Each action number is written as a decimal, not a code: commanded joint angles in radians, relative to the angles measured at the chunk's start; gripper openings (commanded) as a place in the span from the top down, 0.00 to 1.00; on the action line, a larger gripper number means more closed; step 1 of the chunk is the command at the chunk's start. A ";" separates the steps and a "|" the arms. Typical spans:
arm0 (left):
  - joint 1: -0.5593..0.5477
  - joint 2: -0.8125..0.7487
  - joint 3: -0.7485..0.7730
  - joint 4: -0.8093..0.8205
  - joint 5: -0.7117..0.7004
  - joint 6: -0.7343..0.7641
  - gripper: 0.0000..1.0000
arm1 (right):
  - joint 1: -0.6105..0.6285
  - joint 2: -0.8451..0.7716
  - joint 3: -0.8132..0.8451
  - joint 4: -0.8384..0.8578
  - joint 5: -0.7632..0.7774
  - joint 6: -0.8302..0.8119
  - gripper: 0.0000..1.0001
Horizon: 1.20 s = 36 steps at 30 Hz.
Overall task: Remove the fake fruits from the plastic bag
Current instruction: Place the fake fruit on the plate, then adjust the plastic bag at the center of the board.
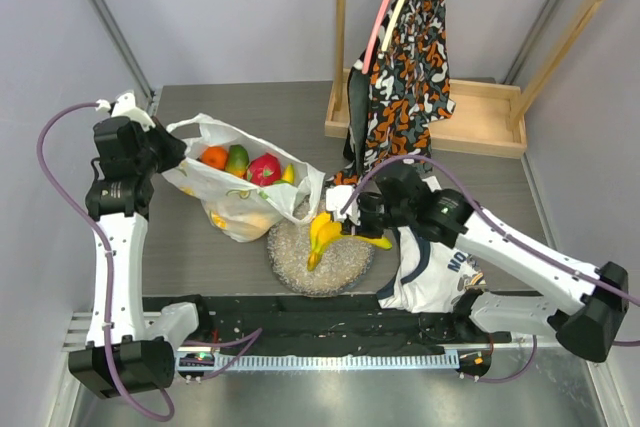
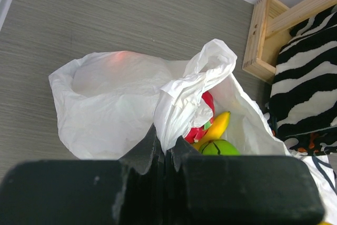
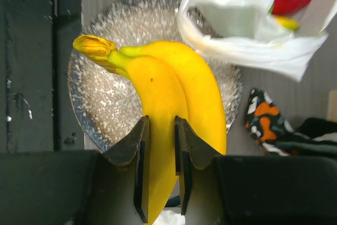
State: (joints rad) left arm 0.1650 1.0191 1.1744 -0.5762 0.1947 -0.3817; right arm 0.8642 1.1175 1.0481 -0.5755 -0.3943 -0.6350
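The plastic bag (image 1: 235,187) lies open at the table's left, holding an orange (image 1: 214,157), a mango (image 1: 237,159) and a red fruit (image 1: 265,169). My left gripper (image 1: 178,150) is shut on the bag's rim, pinching the white film (image 2: 176,109). In the left wrist view a banana (image 2: 217,126), a green ball (image 2: 220,147) and red fruit (image 2: 198,130) show inside. My right gripper (image 3: 160,130) is shut on one of the yellow bananas (image 3: 158,93), holding the bunch (image 1: 325,235) over the speckled plate (image 1: 330,269).
A wooden tray (image 1: 470,117) with an upright frame stands at the back right, with an orange-black patterned cloth bag (image 1: 400,67) hanging over it. A white jersey with navy trim (image 1: 430,272) lies under the right arm. A black strip (image 1: 300,322) runs along the near edge.
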 commanded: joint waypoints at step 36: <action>0.010 -0.309 -0.191 -0.228 0.199 0.287 1.00 | -0.065 0.379 0.386 0.399 -0.087 0.360 0.35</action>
State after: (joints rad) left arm 0.1688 0.7574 0.9802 -0.7609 0.3828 -0.1234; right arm 0.7444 1.3964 1.4895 -0.3344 -0.4351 -0.3290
